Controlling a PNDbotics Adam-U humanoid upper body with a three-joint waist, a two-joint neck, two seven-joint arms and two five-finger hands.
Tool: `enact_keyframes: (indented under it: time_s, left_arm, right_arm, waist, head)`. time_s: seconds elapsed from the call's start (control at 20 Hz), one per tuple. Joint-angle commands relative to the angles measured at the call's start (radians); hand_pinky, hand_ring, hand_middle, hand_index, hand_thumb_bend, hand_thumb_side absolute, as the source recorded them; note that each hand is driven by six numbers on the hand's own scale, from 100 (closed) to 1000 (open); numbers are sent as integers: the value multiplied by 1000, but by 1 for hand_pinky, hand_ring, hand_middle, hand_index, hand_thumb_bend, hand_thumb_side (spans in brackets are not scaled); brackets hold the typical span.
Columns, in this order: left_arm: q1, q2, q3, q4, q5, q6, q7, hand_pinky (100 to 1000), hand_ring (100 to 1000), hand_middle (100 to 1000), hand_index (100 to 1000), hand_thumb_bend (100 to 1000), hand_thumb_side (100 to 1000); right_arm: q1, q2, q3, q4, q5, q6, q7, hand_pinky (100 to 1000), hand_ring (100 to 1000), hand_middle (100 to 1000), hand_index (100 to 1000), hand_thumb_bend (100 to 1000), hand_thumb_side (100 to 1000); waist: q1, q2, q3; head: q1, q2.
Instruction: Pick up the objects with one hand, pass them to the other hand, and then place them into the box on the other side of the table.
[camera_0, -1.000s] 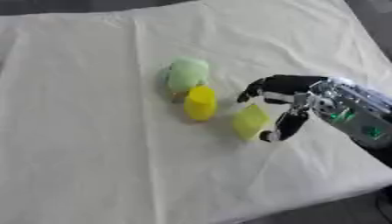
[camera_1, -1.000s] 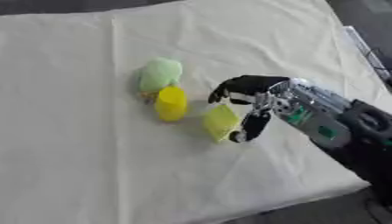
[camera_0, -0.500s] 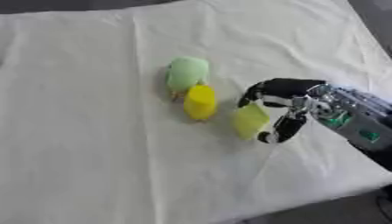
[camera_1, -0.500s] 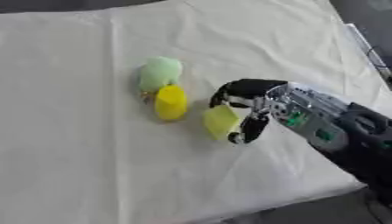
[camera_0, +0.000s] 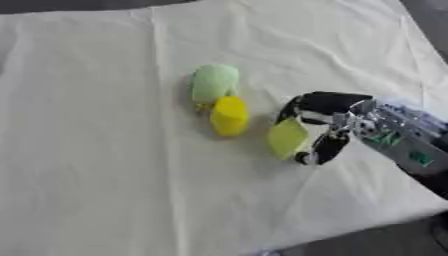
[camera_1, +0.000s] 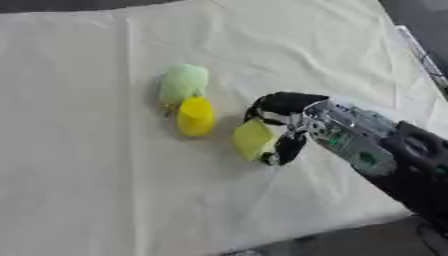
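Yellow-green block (camera_0: 286, 138) sits clamped in the right hand (camera_0: 325, 125) fingers on the worktop (camera_0: 105, 165): pickup step; next, lift and hand over.

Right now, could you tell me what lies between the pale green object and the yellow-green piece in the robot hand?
The yellow object lies between the pale green object and the yellow-green piece, clearest in the left eye view.
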Motion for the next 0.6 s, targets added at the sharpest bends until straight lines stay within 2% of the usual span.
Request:
enact_keyframes:
  time_s: [0.05,0.6]
  left_arm:
    - [-5,14,4,-13,4,-1,-4,842,673,722,730,171,692]
    - [1,13,7,-12,3,-4,-5,846,673,726,729,169,696]
  right_arm:
    - [-3,-15,-7,-13,13,2,-6,1000,798,622,725,349,100]
    - [4,-13,-11,-13,13,21,-67,1000,732,480,597,320,100]
  waist:
    - [12,-3,2]
    - [7,-9,-2]
  head:
    - [5,-2]
    - [9,-2]
